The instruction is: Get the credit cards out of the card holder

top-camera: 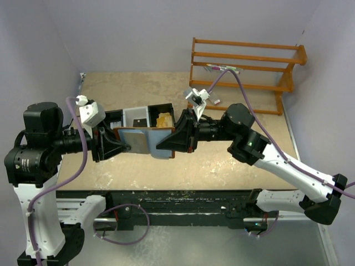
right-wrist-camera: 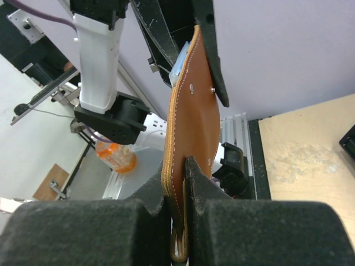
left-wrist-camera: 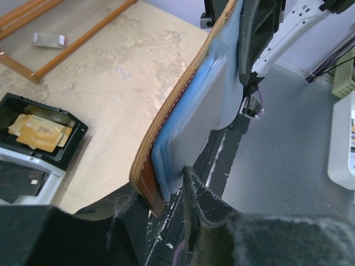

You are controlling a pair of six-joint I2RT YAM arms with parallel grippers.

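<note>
Item: card holder (right-wrist-camera: 194,127), right gripper (right-wrist-camera: 176,177) clamped at 3 o'clock; left gripper (left-wrist-camera: 163,191) narrow at 9, grip unclear: pinch credit cards (left-wrist-camera: 199,111) alone.

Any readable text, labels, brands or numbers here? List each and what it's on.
None legible.
Too blurred: marks on yellow pieces in tray.
Too blurred: white tag on rack.
No print visible on card holder or cards.

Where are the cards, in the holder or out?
In. The cards lie in the blue plastic sleeves of the open holder; none is pulled free.
</note>
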